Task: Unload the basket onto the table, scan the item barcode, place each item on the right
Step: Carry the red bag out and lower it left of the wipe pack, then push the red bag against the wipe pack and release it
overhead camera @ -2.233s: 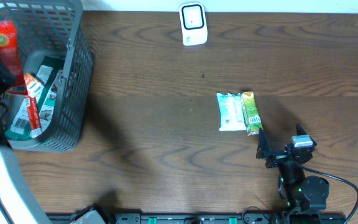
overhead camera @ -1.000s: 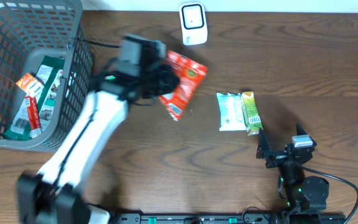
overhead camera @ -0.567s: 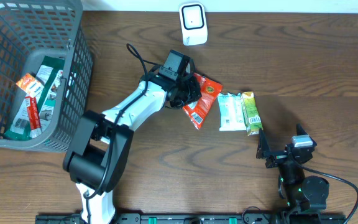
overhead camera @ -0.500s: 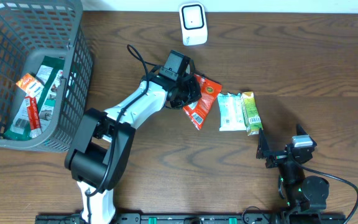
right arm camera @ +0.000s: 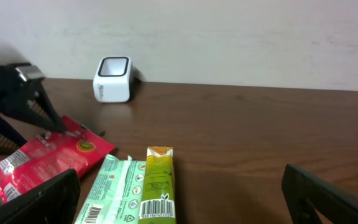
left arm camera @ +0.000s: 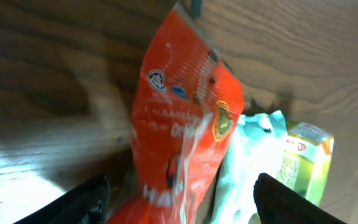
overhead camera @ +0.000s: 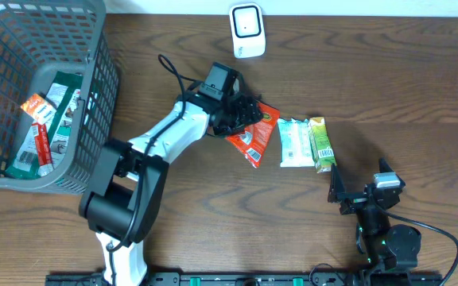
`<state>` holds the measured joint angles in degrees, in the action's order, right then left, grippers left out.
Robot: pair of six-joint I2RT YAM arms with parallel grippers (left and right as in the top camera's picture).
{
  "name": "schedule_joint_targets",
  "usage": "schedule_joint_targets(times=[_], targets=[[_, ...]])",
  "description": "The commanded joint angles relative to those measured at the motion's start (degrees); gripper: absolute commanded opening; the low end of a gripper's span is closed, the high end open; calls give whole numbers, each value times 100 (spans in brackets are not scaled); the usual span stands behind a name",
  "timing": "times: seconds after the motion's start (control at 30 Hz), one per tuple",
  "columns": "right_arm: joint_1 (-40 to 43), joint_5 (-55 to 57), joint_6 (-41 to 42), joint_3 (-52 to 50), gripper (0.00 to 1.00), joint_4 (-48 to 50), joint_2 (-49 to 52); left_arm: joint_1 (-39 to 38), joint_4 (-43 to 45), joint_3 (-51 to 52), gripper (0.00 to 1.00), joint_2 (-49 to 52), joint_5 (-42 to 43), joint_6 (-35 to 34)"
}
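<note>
Both grippers gape. Your left gripper spreads its jaws over the crinkly red foil snack packet lying on the brown wooden table, just beside a pale mint wrapper — the right gripper holds nothing.

The table is dark wood with visible grain and a low sheen. The red packet is glossy, crinkled plastic film. The basket is matt grey plastic mesh. The scanner is smooth white plastic.

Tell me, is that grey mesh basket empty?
Not empty. In the overhead view the grey plastic mesh basket holds several packets, among them a small orange packet and a green-and-white packet.
</note>
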<state>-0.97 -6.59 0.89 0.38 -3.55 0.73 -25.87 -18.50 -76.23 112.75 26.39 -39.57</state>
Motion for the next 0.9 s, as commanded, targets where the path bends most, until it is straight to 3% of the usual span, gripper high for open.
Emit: schedule_joint_targets(times=[0.0, 0.1, 0.2, 0.23, 0.27, 0.43, 0.87], targets=[[61, 9, 79, -7, 99, -17, -24, 46, -323, -175, 75, -424, -175, 573], [61, 11, 79, -7, 99, -17, -24, 46, -645, -175, 73, -433, -522, 933], [61, 9, 79, -7, 99, -17, -24, 46, -809, -175, 22, -431, -511, 1259], [61, 11, 79, -7, 99, -17, -24, 46, -809, -175, 11, -433, -295, 1388], [61, 11, 79, -7, 99, -17, -24, 46, -800, -175, 7, -433, 7, 1526], [61, 11, 79, -7, 99, -17, -24, 59, -616, -225, 7, -433, 1187, 1967], [61, 11, 79, -7, 99, -15, -24, 35, -1394, -162, 7, -118, 1141, 2704]])
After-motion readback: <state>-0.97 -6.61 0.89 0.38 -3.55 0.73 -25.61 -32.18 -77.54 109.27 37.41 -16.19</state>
